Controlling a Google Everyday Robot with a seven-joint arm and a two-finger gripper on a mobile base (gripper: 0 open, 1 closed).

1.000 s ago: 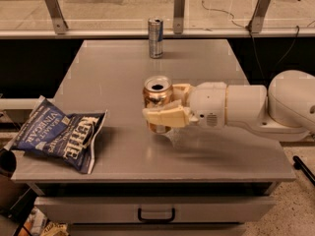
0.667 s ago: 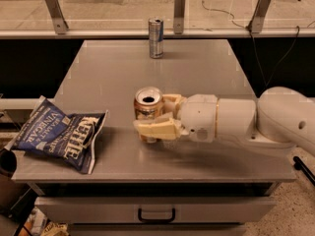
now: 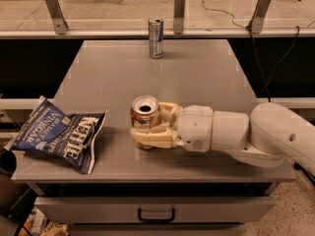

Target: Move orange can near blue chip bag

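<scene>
Orange can (image 3: 144, 113) stands upright near the front edge of the worktop (image 3: 147, 77), a little left of the middle, with its silver top and dark opening facing up. The gripper (image 3: 146, 126) is opening around it. One cream-coloured finger (image 3: 153, 137) crosses the can's near side low down, and the other is at its far right side, so the can sits loosely between them. Whether the can's base rests on the worktop or hangs just above it cannot be told. The white arm (image 3: 246, 134) reaches in from the right, lying low and almost level over the front part of the worktop.

The blue chip bag (image 3: 59, 134) lies flat at the worktop's front left corner, wrinkled, with its white lettering turned sideways. Its left end juts past the worktop's edge. The bag's right edge is near the can but apart from it, with a strip of bare grey surface between them.

A taller, slim silver-blue can (image 3: 155, 31) stands upright at the far edge of the worktop, well apart from the orange can and the gripper. Behind it runs a rail (image 3: 118, 33) with slanted metal posts (image 3: 53, 11). Below the worktop's front edge, a drawer (image 3: 98, 208) with a dark handle (image 3: 156, 215) is shut.
</scene>
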